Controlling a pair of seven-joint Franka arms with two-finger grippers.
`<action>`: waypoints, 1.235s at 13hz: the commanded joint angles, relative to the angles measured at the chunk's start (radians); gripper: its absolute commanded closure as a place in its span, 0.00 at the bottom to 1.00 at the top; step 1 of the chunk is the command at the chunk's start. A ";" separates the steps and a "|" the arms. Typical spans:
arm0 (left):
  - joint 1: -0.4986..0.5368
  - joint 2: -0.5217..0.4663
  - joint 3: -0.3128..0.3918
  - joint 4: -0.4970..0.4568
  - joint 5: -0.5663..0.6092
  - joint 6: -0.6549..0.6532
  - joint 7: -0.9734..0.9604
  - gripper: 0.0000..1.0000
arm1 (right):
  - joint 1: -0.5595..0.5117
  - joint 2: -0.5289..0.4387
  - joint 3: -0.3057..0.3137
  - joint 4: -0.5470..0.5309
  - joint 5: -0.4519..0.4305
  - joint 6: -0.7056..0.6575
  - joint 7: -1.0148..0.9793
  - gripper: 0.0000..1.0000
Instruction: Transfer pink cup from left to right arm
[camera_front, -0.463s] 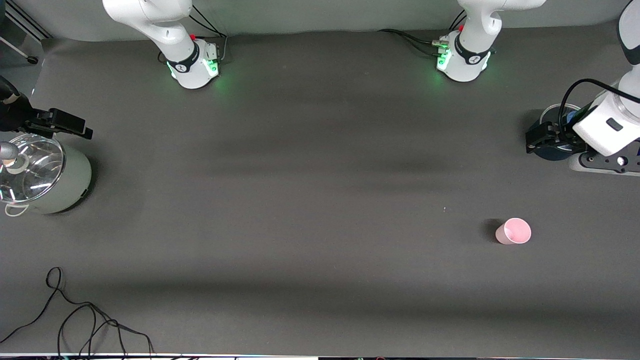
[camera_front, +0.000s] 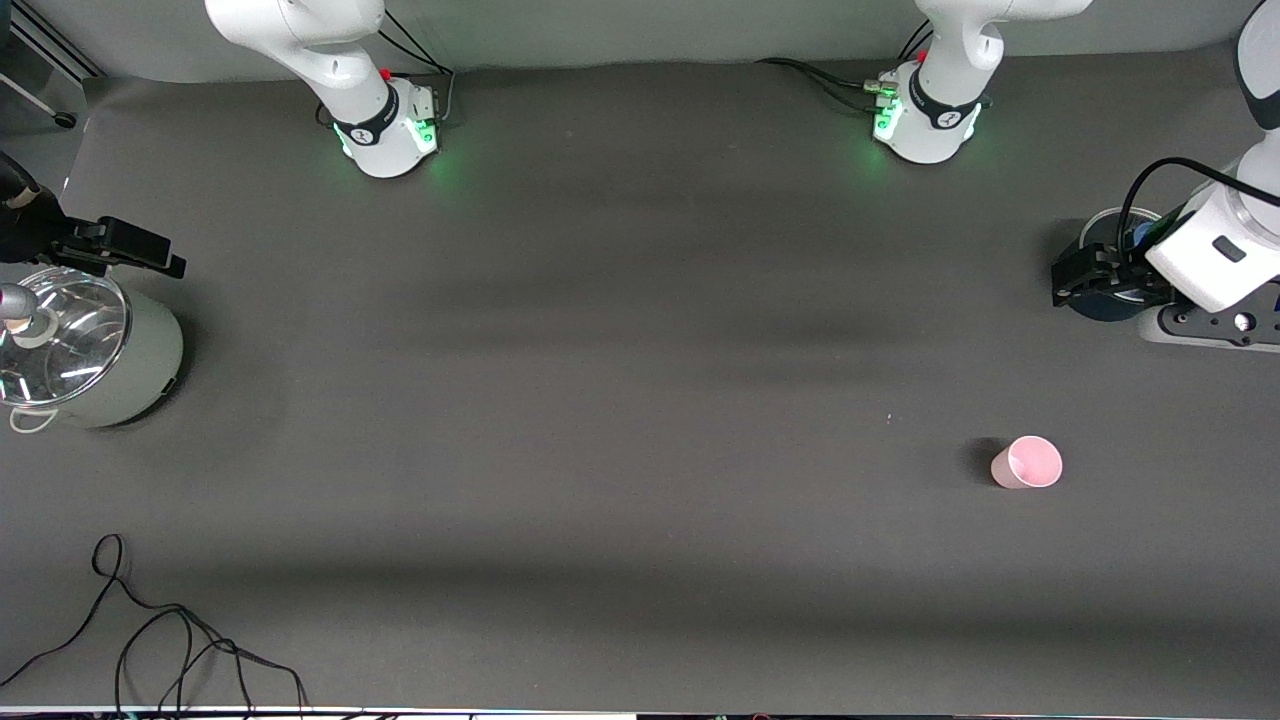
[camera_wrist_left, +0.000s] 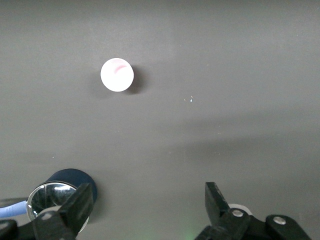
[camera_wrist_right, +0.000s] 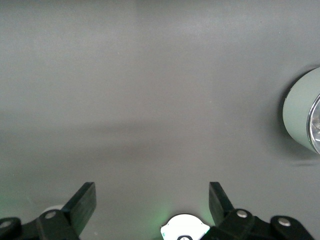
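Change: almost nothing moved since the earlier frame; both arms wait.
Cup: pink cup (camera_front: 1027, 463) stands upright, lower right of front view.
Left gripper (camera_front: 1066, 283): wide open, empty, above a dark blue pot (camera_front: 1105, 303).
Right gripper (camera_front: 172, 262): open, empty, beside the grey-green pot (camera_front: 120, 368).
Advice: you lower the left gripper straight over the rim.
Surface: dark table mat (camera_front: 600, 400), cable (camera_front: 160, 640) at lower left.

Middle of the dark table (camera_front: 620, 380) lay bare and wide, open passage between both arms' ends. Pink cup (camera_front: 1027, 463) stood upright alone toward the left arm's end, free room all round it. Dark blue pot (camera_front: 1108, 300) sat under the open left gripper (camera_front: 1075, 280). Pale green pot (camera_front: 110, 360) with glass lid crowded the right arm's end. Loose black cable (camera_front: 170, 640) sprawled near the front edge.
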 joint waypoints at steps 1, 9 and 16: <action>-0.015 0.014 0.018 0.035 -0.010 -0.001 0.003 0.00 | -0.005 0.016 -0.001 0.031 0.014 -0.024 -0.017 0.00; 0.068 0.045 0.021 0.082 -0.068 0.018 0.301 0.00 | -0.005 0.038 -0.002 0.031 0.006 -0.022 -0.022 0.00; 0.365 0.273 0.018 0.228 -0.412 0.011 0.925 0.00 | -0.011 0.054 -0.002 0.025 -0.008 -0.012 -0.034 0.00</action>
